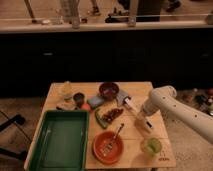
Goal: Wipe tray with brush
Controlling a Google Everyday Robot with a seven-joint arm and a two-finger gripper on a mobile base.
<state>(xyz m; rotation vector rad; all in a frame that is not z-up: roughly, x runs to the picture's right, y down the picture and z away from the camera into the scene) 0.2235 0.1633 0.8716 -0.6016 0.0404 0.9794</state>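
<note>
Camera view looks down on a wooden table (142,89) with me reaching in from the right. Farthest left, at the front corner, lies the tray (60,142), dark green, long side running away from the camera, its floor bare. Behind its far rim sits a pale yellowish object (66,90), and just right of that a small dark cup (79,98) with a small orange thing (86,106) beside it. Next comes the blue sponge (95,101), lying just past the tray's far right corner. In front of the sponge a curved green item (100,119) rests next to a dark reddish cluster (114,114) that I cannot make out. Near the front edge, just right of the tray, stands the round orange bowl (107,147), and a metal utensil (118,132) leans out of it toward the back right. Toward the back of the table is a dark reddish bowl (108,90). Just right of that bowl lies the brush (127,102), flat on the wood and well apart from the tray, its greyish head toward the back and its white handle slanting forward and right. My gripper (142,121) is low over the table at the near end of that handle; whether it is spread, closed or gripping the handle I cannot tell. In front of it, near the front right corner, stands a light green cup (151,146). My white arm (170,102) bends above the table's right edge and runs off to the right.
</note>
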